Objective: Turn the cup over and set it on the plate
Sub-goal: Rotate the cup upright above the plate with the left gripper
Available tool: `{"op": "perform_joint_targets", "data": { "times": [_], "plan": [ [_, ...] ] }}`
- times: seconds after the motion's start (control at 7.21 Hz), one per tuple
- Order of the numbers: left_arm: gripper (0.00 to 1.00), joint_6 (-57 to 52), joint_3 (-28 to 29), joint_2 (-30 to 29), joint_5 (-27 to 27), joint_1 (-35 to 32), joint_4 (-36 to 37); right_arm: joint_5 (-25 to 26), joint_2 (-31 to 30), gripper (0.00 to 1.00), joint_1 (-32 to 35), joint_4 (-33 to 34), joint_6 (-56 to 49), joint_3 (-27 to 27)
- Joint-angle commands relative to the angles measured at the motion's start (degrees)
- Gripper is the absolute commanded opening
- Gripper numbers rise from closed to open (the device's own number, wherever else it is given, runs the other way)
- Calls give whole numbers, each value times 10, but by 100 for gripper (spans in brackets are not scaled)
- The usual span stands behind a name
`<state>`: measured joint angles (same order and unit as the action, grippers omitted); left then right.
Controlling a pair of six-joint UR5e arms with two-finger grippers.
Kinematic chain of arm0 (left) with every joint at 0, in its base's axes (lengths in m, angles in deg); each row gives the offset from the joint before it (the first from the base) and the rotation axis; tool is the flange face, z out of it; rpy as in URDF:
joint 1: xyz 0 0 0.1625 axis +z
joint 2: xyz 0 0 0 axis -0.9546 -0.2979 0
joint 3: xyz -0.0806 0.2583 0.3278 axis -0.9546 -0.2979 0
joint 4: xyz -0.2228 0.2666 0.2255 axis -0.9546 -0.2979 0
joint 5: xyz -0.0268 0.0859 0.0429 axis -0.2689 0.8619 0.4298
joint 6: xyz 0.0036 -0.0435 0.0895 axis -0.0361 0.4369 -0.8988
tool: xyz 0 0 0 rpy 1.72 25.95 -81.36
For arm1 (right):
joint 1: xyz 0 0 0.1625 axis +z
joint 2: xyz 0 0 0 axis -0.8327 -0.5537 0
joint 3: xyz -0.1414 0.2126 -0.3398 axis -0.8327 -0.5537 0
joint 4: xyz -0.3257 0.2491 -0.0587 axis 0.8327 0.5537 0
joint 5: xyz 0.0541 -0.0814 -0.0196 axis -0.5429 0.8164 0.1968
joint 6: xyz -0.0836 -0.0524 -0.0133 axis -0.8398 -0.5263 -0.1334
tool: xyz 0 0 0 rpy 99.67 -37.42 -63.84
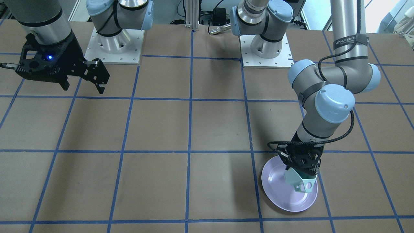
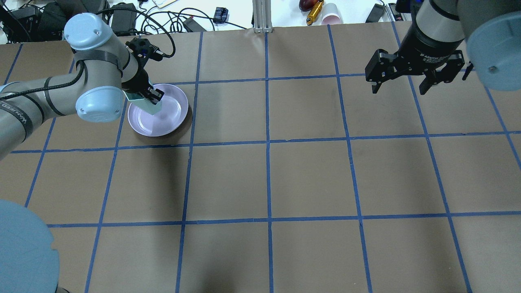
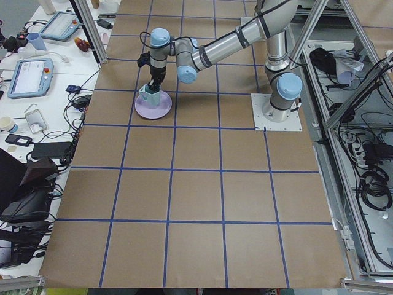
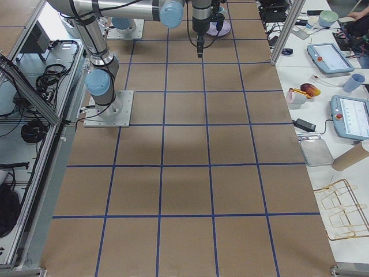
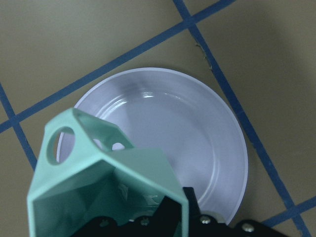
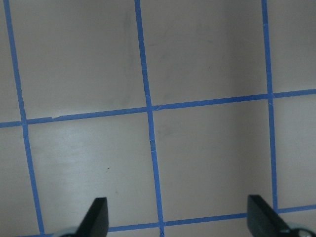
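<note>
A wide table top covered in brown paper (image 2: 309, 179) is ruled into squares by blue tape lines (image 2: 267, 142). At the table's far edge stands a silver aluminium frame post (image 2: 262, 14). Beyond that edge, a white bench (image 2: 285, 16) carries black cables and power bricks (image 2: 122, 12) and a white paper cup with a pink inside (image 2: 331, 18). Along the same side of the table lie a grey touchscreen pendant (image 4: 353, 118), a shallow metal tray (image 4: 316, 149) and a brown cardboard tube (image 4: 351, 156). The light is even and the shadows on the table are soft.
</note>
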<state>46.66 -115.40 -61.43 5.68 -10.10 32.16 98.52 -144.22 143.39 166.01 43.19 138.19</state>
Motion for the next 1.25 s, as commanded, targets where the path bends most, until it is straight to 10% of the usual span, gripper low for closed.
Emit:
{"op": "perform_joint_targets", "data": {
  "times": [0.0, 0.97, 1.11],
  "plan": [
    [0, -1, -1, -11, 3, -2, 0, 0, 0, 100, 0, 0, 0, 1],
    [0, 2, -4, -40, 3, -2, 24, 0, 0, 100, 0, 0, 0, 1],
    [99, 2, -6, -40, 1, -2, 22, 0, 0, 100, 0, 0, 0, 0]
  ]
}}
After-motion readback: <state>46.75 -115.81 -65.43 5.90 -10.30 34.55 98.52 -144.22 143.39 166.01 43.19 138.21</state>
